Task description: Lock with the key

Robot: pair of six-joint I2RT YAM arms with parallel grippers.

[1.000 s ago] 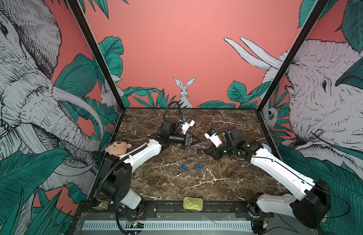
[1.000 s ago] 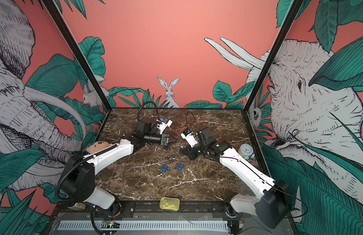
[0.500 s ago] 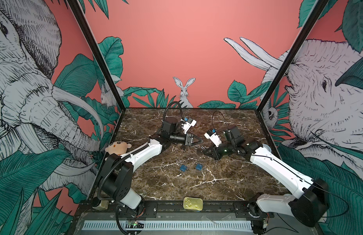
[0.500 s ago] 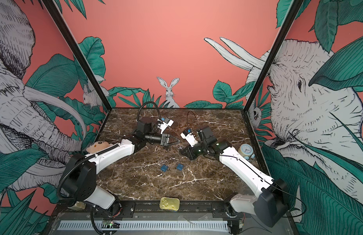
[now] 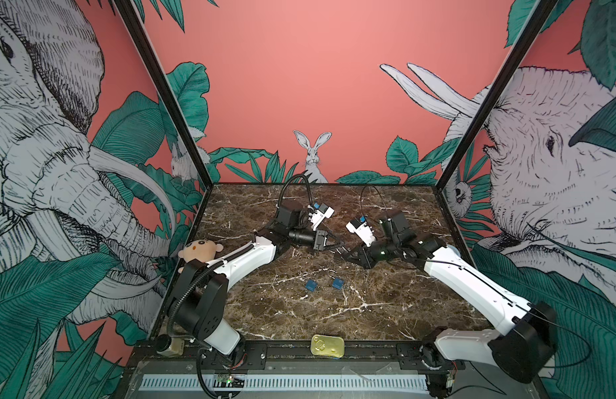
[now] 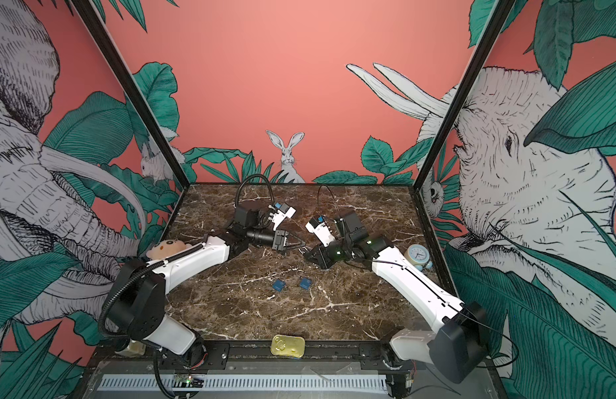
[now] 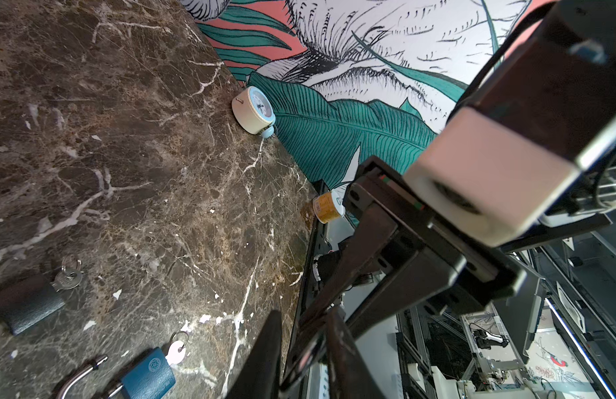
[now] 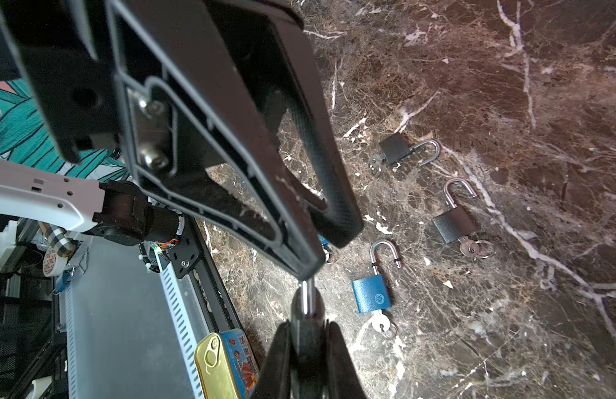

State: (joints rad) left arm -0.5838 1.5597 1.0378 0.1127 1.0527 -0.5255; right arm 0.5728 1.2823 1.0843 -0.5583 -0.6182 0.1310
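Two grippers meet tip to tip over the far middle of the table (image 5: 386, 311) in both top views. The left gripper (image 5: 341, 244) reaches in from the left and the right gripper (image 5: 342, 255) from the right, probably so that one steadies the work while the other acts on it. Nearer, between the arms and well apart from both, lie two blue locks (image 5: 311, 285). A toy (image 5: 199, 248) sits at the left edge, a tin (image 5: 327, 345) on the near rail, and a clock (image 6: 418, 255) by the right wall. None of them blocks a reach.

From the left wrist, a blue lock lies on the marble with its key (image 7: 177, 349) in the body and its shackle swung open. A black lock (image 7: 26, 307) lies near it, also keyed (both untouched). The right gripper's body fills the space ahead, so whatever is between the tips is hidden here.

From the right wrist, the right jaws are pinched tight on the body of a black lock, its silver shackle sticking out toward the left fingers. The left fingers (image 8: 230, 155) stand just beyond it with a narrow gap, clamping nothing that shows. Past them on the table are two black locks and one blue lock in full view, each keyed. The second blue lock is mostly hidden behind a left finger. I judge the crowded tips the main obstacle.
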